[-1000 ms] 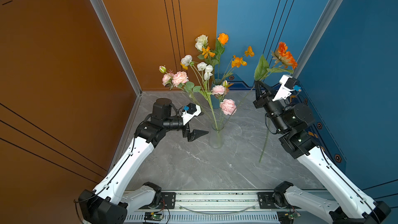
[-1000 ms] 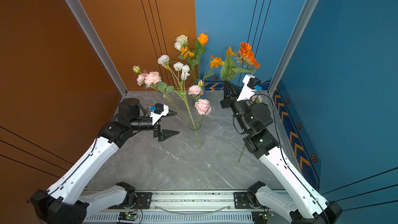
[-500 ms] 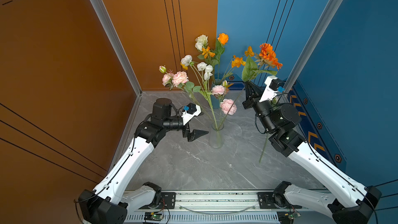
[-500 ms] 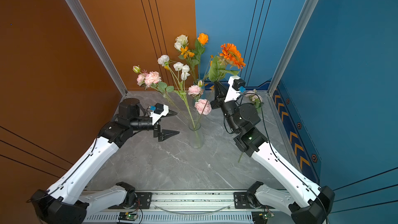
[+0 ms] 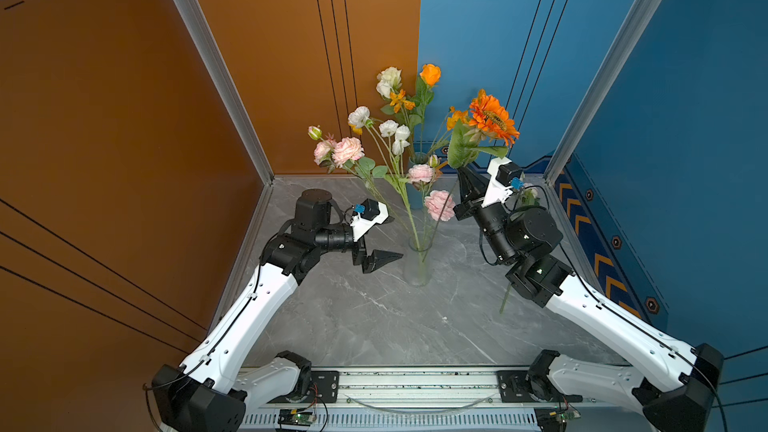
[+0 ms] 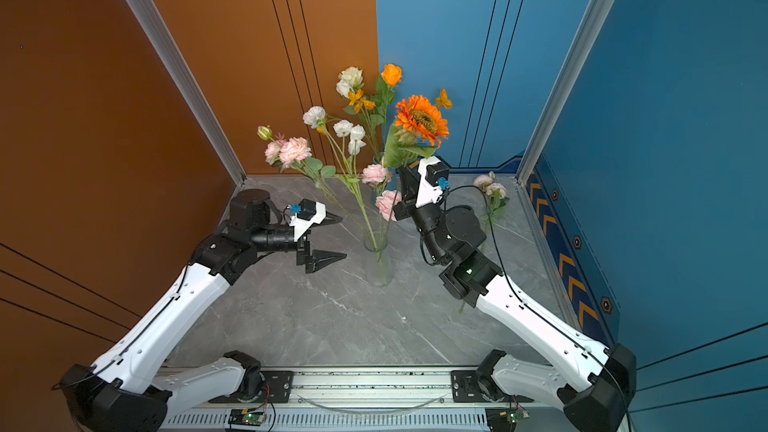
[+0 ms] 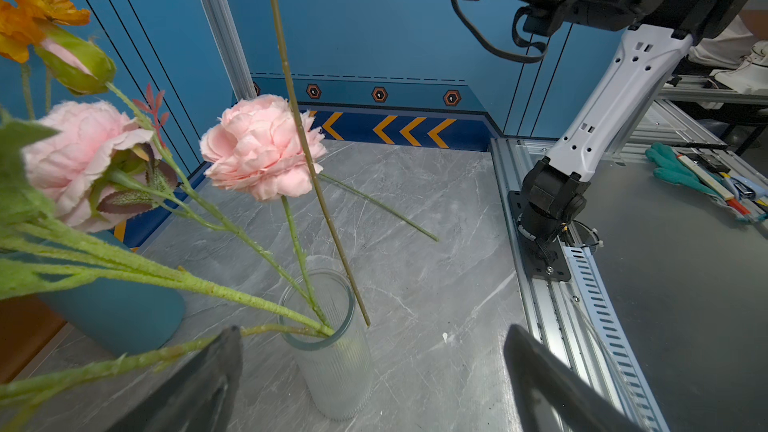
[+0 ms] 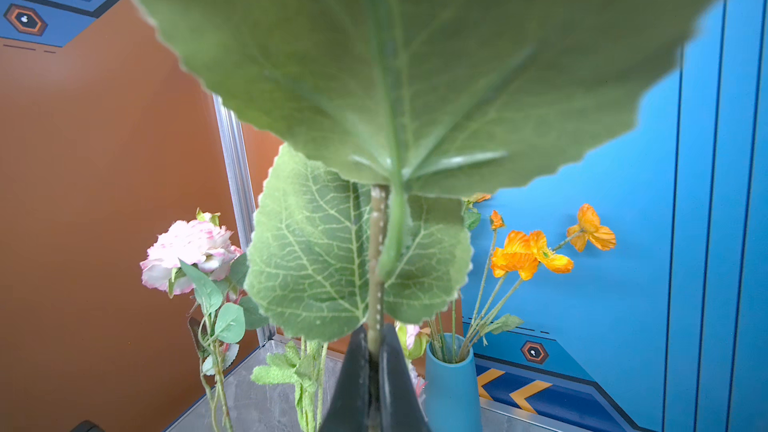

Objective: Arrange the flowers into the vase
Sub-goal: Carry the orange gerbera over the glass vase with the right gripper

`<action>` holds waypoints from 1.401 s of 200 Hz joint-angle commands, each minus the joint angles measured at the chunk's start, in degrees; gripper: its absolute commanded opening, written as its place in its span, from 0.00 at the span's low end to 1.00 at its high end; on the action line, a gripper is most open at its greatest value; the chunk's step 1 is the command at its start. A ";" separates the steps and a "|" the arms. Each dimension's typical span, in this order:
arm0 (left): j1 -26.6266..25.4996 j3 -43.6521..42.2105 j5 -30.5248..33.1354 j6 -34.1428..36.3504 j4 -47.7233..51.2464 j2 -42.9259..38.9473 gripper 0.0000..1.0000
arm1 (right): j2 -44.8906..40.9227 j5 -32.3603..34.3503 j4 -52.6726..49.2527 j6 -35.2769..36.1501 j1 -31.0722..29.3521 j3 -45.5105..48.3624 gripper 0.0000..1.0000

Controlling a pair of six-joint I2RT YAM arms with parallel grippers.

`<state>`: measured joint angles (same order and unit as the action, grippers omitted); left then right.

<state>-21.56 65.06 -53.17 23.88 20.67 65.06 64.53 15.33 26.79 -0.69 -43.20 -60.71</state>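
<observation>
Insertion step. Right hand (image 8: 376, 353) pinches orange flower (image 5: 493, 119) stem, tip near vase (image 5: 417, 268); left hand (image 5: 394, 238) spread. Next: steer tip into mouth.

Left gripper (image 5: 397, 238) spread wide; right gripper (image 8: 377, 333) raised, pinched tight

— What is borne by the grey marble tabletop (image 5: 374, 326)?
— A clear ribbed vase (image 5: 417, 268) is stood mid-table, a blue vase (image 7: 112, 317) at the back; a pink-blossomed stem (image 6: 490, 191) is laid by the right wall.
</observation>
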 commanded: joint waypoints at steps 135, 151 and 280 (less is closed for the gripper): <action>-0.70 1.61 -1.68 -0.69 1.07 0.20 0.98 | -0.48 1.63 3.33 2.70 -2.45 -5.52 0.00; -0.72 1.52 -1.70 -0.63 1.10 0.33 0.98 | 0.16 1.75 3.90 3.27 -2.48 -5.73 0.00; -0.67 1.50 -1.59 -0.70 1.05 0.72 0.98 | 2.98 1.86 4.55 8.92 -2.42 -8.74 0.00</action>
<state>-21.82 65.06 -53.19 23.88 20.69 65.39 67.31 16.60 29.69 6.20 -45.45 -67.57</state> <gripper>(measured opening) 0.980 0.053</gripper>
